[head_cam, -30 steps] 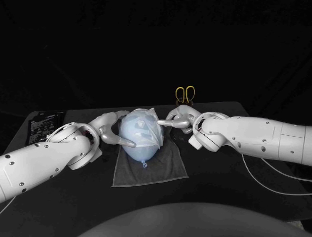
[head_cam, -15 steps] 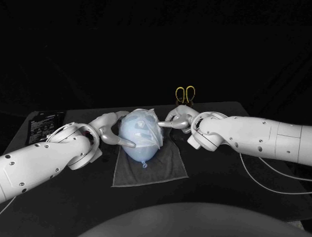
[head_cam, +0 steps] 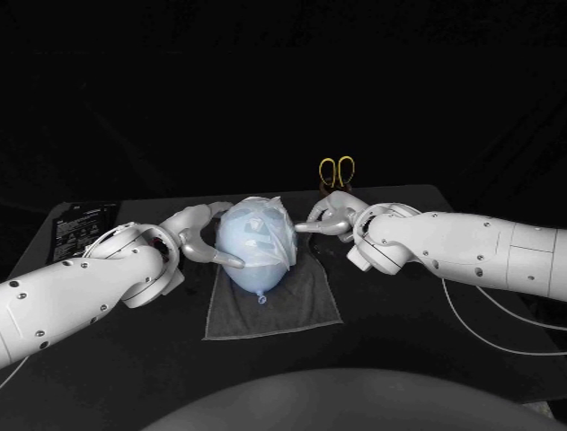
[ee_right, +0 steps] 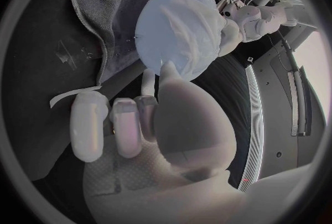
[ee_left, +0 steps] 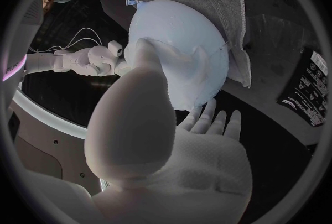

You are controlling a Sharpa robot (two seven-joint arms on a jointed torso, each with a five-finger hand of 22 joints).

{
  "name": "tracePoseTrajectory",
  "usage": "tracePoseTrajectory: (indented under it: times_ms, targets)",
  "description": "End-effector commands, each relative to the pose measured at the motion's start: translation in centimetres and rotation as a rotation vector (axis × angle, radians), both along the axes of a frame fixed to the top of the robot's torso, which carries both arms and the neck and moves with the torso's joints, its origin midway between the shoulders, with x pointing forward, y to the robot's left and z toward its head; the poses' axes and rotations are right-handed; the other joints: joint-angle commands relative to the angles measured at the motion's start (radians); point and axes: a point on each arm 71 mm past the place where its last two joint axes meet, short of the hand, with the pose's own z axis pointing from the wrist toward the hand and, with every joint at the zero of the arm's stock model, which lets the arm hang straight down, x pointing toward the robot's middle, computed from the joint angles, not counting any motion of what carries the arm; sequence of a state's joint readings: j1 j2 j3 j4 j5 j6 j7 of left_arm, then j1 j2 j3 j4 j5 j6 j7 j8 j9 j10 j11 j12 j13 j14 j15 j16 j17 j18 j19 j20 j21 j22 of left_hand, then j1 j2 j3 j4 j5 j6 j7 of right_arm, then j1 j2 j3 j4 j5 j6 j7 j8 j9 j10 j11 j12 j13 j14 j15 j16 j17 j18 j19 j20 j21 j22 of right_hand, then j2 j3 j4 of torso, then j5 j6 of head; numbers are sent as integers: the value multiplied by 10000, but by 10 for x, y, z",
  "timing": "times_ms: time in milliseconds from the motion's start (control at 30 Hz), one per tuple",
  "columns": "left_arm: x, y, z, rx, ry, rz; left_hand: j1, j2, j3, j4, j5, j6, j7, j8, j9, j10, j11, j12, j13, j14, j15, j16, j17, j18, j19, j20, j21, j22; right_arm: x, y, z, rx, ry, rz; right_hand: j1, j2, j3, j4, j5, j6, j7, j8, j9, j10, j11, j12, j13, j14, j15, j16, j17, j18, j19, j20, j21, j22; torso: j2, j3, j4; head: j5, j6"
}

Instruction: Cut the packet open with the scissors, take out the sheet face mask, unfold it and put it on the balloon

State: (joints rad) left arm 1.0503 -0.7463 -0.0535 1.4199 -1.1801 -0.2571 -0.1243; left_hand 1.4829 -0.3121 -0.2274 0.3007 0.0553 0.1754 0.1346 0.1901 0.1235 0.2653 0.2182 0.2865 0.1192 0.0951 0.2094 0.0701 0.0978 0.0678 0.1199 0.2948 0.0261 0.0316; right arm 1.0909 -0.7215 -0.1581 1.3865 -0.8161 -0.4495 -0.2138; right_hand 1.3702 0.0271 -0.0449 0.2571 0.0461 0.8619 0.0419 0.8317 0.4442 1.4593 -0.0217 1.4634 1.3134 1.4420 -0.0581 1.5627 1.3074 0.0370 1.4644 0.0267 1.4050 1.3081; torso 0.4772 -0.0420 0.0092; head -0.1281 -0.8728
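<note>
Fingers (head_cam: pixel 227 260) of L hand (head_cam: pixel 195 235) cup balloon (head_cam: pixel 251 256) from its side. Thumb presses on the pale skin, other fingers spread beneath it, so L hand holds it. Sheet mask (head_cam: pixel 268 224) is draped over balloon's far end, just past L fingertips; wrinkled, one edge sticking up.

R hand (head_cam: pixel 332 215) sits on opp. side of balloon. Its fingers (ee_right: pixel 128 124) are curled, side by side, apart from thumb, nothing in them. Thumb tip lies just beside mask edge; can't tell if touching. Balloon is thus between the two sets of fingers, tied end toward robot, away from both.

Grey cloth (head_cam: pixel 277 310) lies under balloon and runs from below the fingertips toward robot, on bench (head_cam: pixel 438 305). Scissors (head_cam: pixel 336 171), yellow handles, are beyond R fingers at bench's far edge, apart from them. Black printed pack (head_cam: pixel 78 229) lies flat outboard of L hand, well apart from fingers. Thin white strip (ee_right: pixel 72 94) lies on bench just beside R fingers.

Vs 0.5 s ago: R hand has drawn back slightly from balloon toward its own side; its thumb tip then sat on the mask edge. L hand, balloon, mask and cloth are unchanged.
</note>
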Motion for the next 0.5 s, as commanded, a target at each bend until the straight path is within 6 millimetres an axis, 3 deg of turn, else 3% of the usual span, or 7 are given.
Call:
tracePoseTrajectory:
  times_ms: [33,167,267,367,400,500]
  targets:
    - [0,0,-2,103,138,-6,112,-7,5,18,8,69,1243,58,12,87,12,48,-15,54,-19,24,-1,-59,79,-2,50,0,1,-2,0,-342,-37,-119,760,632,122,-13,61,-8,-93,-42,-20,277,-139,-38,1412,1265,-348,39,2537,-33,552,-90,65,2175,30,7,-6,-26,2]
    - [0,-1,-3,98,150,-22,130,-7,12,19,9,71,1245,59,12,90,13,47,-19,53,-19,21,-4,-59,86,-2,52,2,1,-3,2,-307,-110,-155,870,638,204,-62,61,-7,-100,-61,-44,275,-147,-45,1406,1261,-354,31,2519,-32,553,-95,60,2174,31,-12,-1,-46,2]
    - [0,-1,-4,92,160,-19,130,-7,12,19,9,71,1245,59,12,90,13,47,-19,53,-19,21,-4,-59,86,-2,52,2,-1,-3,5,72,-332,-86,984,570,313,-96,63,-158,-36,-242,-156,172,-104,-181,1274,1256,-333,20,2496,-20,533,-90,-8,2155,26,-13,1,-56,2]
    - [0,-1,-4,89,166,-14,148,-5,14,19,9,74,1246,60,13,93,14,48,-23,51,-18,18,-7,-58,86,-2,51,1,-5,-1,10,784,-596,265,1326,620,722,-251,67,-647,273,-1055,-594,150,136,-200,1264,1261,-153,30,2519,-28,537,17,-10,2157,9,-22,8,-61,2]
    - [0,-1,-4,89,168,-14,148,-5,14,19,9,74,1246,60,13,93,14,48,-23,51,-18,18,-7,-58,86,-2,51,1,-7,0,12,972,-686,397,1351,608,791,-272,59,-698,354,-1237,-692,158,206,-186,1279,1261,-94,30,2519,-33,541,56,4,2161,9,-23,8,-59,2]
    - [0,-1,-4,89,175,-13,148,-5,14,19,9,74,1246,60,13,93,14,48,-23,51,-18,18,-7,-58,86,-2,51,1,-12,5,18,1541,-1034,805,1374,523,1176,-372,49,-660,659,-2201,-1189,184,482,-125,1340,1272,159,51,2566,-48,557,272,67,2181,3,-19,6,-57,2]
